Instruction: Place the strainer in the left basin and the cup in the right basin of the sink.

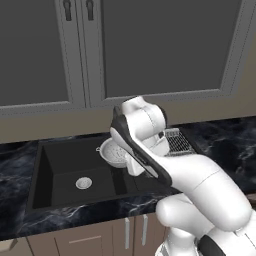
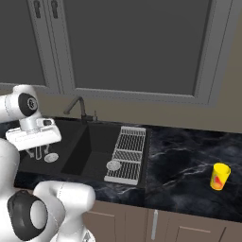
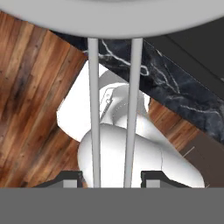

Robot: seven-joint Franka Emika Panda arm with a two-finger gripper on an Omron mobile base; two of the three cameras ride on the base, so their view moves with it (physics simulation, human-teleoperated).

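The silvery mesh strainer (image 1: 115,152) hangs tilted over the back right part of the left basin (image 1: 60,170), well above its round drain (image 1: 83,183). My gripper (image 3: 111,177) is shut on the strainer's wire handle (image 3: 113,122), whose two thin wires run up between the fingertips (image 3: 70,177) to the rim (image 3: 113,19). In the right base view my gripper (image 2: 38,152) hangs over the left basin, left of the right basin (image 2: 94,146). The yellow cup (image 2: 220,176) stands upright on the counter, far right of the sink (image 2: 75,142).
A flat wire drying rack (image 2: 127,153) lies along the right basin's right side, next to its drain (image 2: 113,165). The dark curved faucet (image 2: 78,106) rises behind the sink. My own arm (image 1: 165,165) covers the right basin in the left base view. Black marbled counter (image 2: 179,160) lies between rack and cup.
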